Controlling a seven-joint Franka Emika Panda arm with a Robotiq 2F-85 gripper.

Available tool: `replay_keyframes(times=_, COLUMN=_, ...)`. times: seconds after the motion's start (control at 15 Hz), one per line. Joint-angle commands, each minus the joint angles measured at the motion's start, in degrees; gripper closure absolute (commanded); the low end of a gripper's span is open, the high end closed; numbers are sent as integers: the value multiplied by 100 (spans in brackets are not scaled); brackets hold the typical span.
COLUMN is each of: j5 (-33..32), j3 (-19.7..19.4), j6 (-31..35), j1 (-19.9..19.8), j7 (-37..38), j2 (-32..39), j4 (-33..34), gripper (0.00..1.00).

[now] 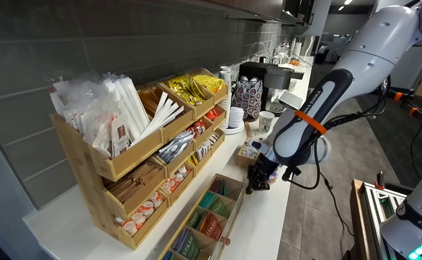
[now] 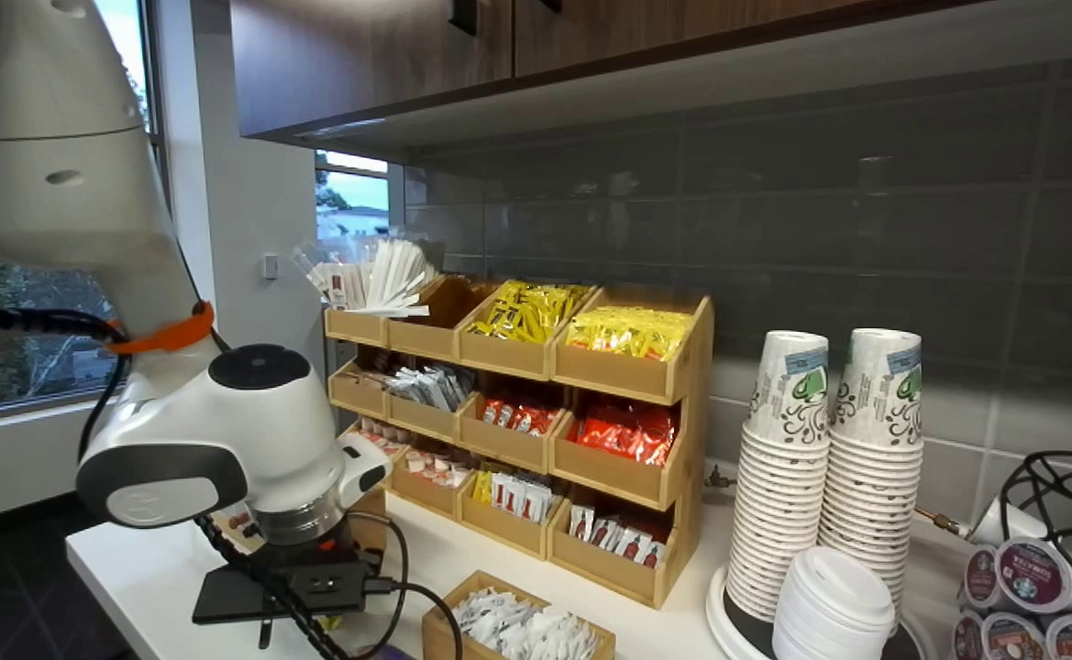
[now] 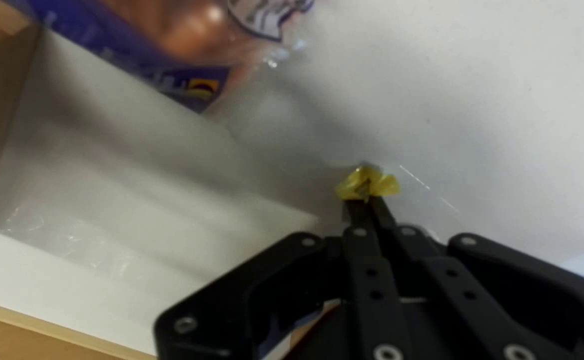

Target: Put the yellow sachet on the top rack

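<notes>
While your black two-fingered tool [image 3: 366, 204] pinches the crumpled shiny yellow sachet [image 3: 359, 182] at its tips, you have it low over the white surface [image 3: 496, 100]; you cannot tell whether they touch. Near the sachet lies a purple-printed clear plastic bag [image 3: 172, 45]. Farther off, your long light-wood top rack [image 2: 613, 371] bears two heaps of yellow packets [image 2: 632, 330].
</notes>
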Motion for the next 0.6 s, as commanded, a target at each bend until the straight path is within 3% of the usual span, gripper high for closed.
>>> replay_keyframes(times=0.0, j5=9, j3=9, j6=57, j1=-98, j7=-44, j2=-47, j4=-3, gripper=100)
replay_keyframes(times=0.53, j5=195, j3=476, j6=-127, j1=-683, j7=14, j2=-725, j4=28, gripper=100)
